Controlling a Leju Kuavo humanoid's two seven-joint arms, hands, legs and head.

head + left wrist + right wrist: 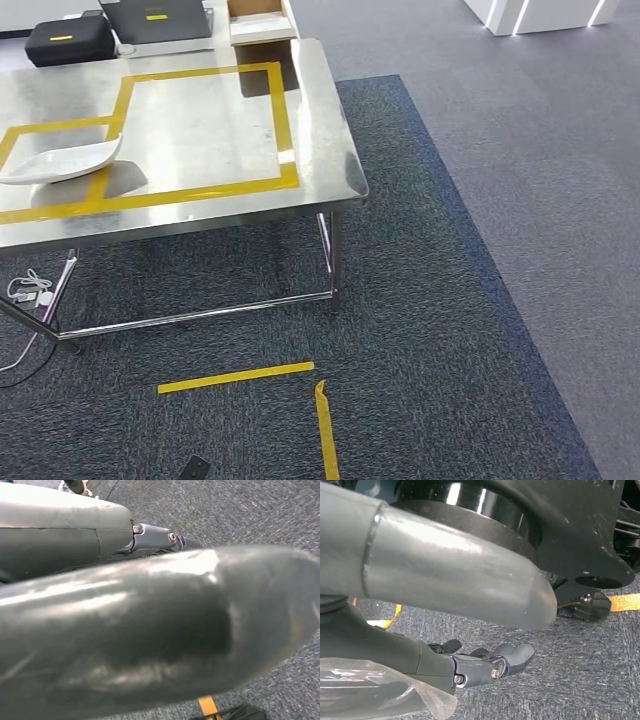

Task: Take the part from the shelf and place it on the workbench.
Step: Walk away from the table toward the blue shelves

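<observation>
Fingers of the right hand (486, 667) lie stretched out and slightly apart above the carpet, with nothing between them; the thick grey thumb (463, 575) sits well clear of the darker fingers (516, 656). On the left hand (151, 630), the thumb fills most of the wrist view and a dark finger (158, 537) shows behind it; whether that hand is spread or curled I cannot tell. The white curved shell-like part (60, 162) lies on the shiny steel workbench (332, 140), at its left side, across a line of the yellow tape outline (283, 110), well apart from both hands. Beyond the bench stand a black case (64, 40) and a cardboard box (260, 20). Yellow tape strips (235, 376) mark the dark blue carpet (423, 330) below.
</observation>
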